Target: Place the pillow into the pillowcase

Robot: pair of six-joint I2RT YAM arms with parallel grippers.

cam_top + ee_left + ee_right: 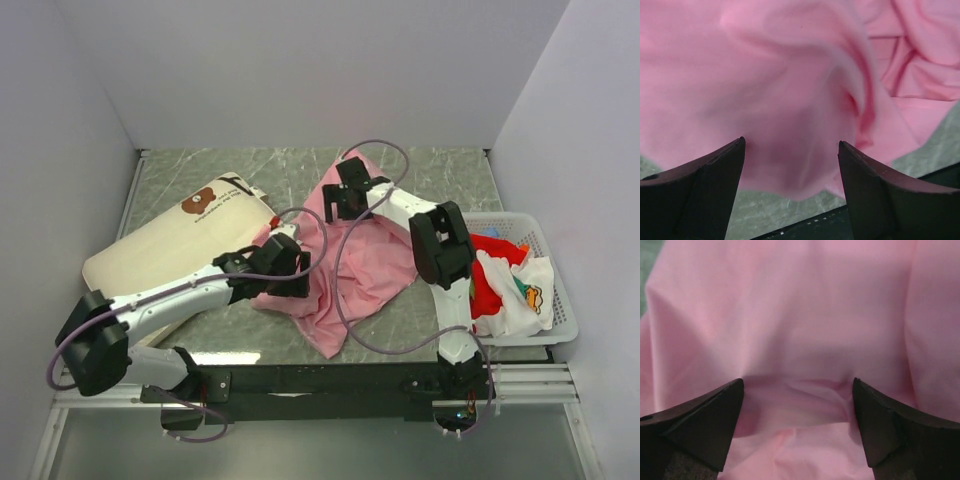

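Pillowcase [365,265] sits crumpled mid-worktop [450,180] in the top view, pillow [170,245] just beside it at left, not inside. Left wrist view: left gripper [791,142] wide over bunched folds, so closing could pinch both layers shut. Right wrist view: right gripper [797,381] wide over wrinkled cloth and may slip.

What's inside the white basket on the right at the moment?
In the basket lie a red cloth and a white cloth with a colourful print. They cover most of its floor, so anything beneath them cannot be seen.
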